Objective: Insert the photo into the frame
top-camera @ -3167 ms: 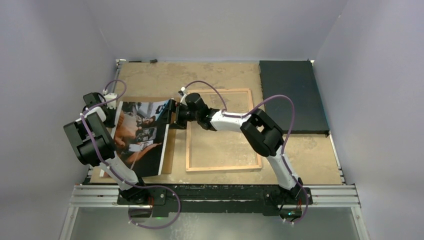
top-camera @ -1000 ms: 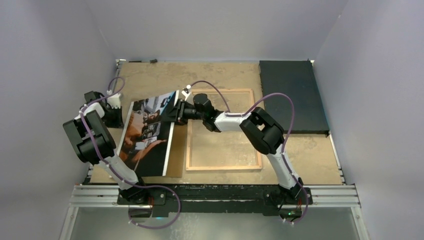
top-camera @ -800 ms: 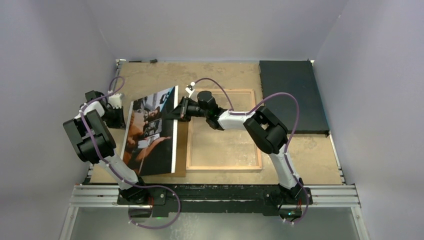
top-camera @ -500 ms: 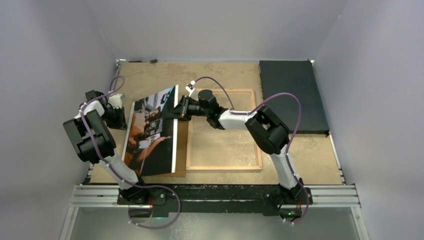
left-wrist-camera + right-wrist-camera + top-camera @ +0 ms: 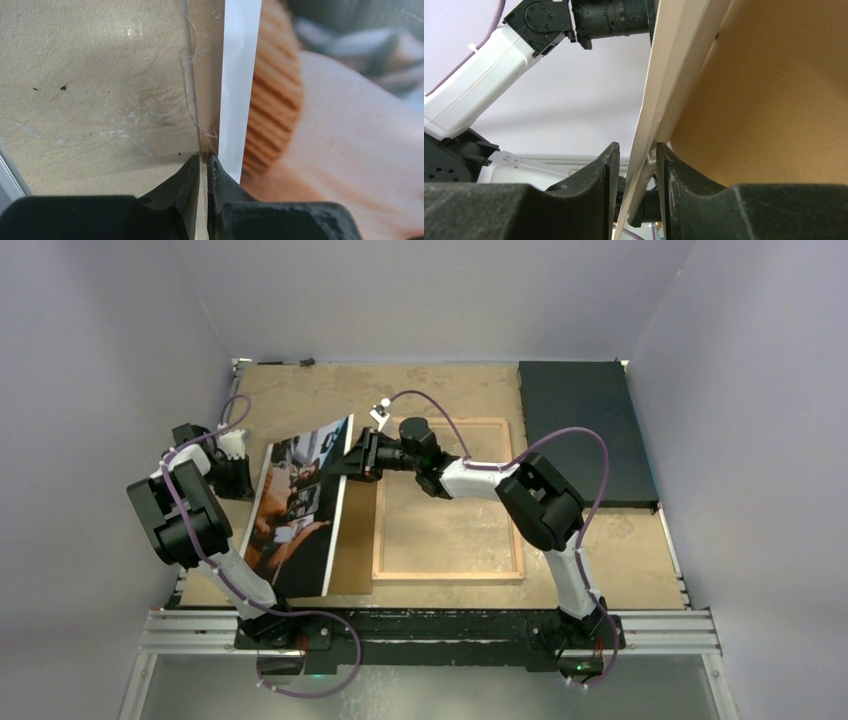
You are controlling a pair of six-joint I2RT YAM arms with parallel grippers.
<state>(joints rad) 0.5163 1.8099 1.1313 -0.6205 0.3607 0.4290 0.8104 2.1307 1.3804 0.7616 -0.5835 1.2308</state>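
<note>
The photo (image 5: 295,510) stands tilted at the table's left, its right edge raised. My left gripper (image 5: 243,477) is nearly shut just beside its left edge; in the left wrist view the jaws (image 5: 203,159) are pinched on the thin sheet beside the photo's white border (image 5: 240,75). My right gripper (image 5: 352,464) is at the photo's upper right edge. In the right wrist view its gripper (image 5: 636,148) straddles the pale sheet edge (image 5: 669,65), with a gap on one side. The frame (image 5: 448,575) lies flat, wood side up, to the right of the photo.
A brown backing board (image 5: 352,540) lies flat under the photo's lower right, against the frame's left rail. A black mat (image 5: 585,435) lies at the back right. Grey walls close in the table on three sides, and a metal rail (image 5: 430,625) runs along the near edge.
The photo's right edge has risen with the right gripper. The right jaws stand slack around the edge now.
</note>
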